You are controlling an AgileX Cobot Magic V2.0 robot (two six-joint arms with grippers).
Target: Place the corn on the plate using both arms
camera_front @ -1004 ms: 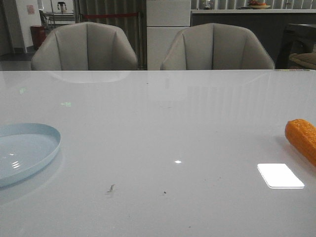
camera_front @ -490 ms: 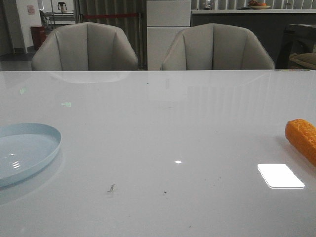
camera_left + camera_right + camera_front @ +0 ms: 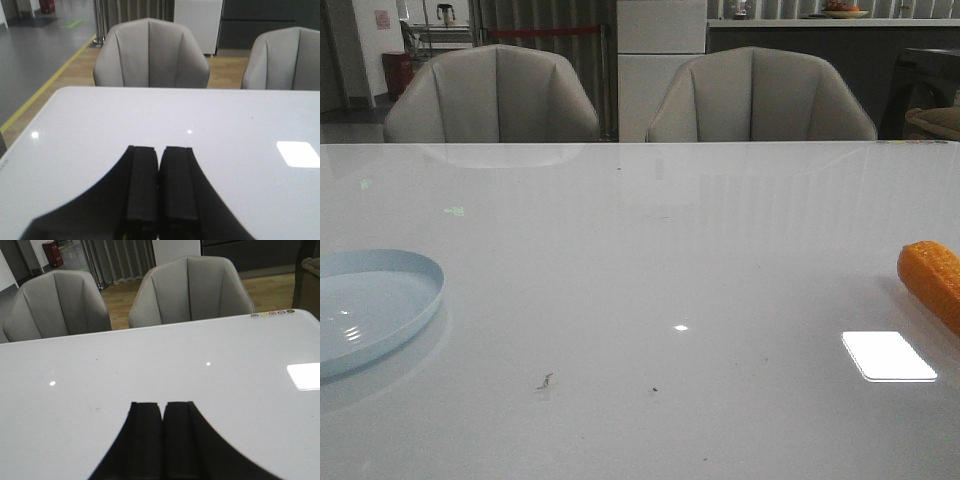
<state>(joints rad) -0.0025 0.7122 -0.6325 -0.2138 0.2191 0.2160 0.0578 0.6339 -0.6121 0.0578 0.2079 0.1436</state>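
The orange corn (image 3: 932,280) lies on the white table at the far right edge of the front view, partly cut off. The pale blue plate (image 3: 415,265) sits at the far left, also partly cut off. Neither arm shows in the front view. My left gripper (image 3: 160,148) is shut and empty above bare table. My right gripper (image 3: 162,404) is shut and empty above bare table. Neither wrist view shows the corn or the plate.
Two grey chairs (image 3: 492,95) (image 3: 760,97) stand behind the table's far edge. A bright light reflection (image 3: 888,356) lies on the table just in front of the corn. Small dark specks (image 3: 545,381) mark the near middle.
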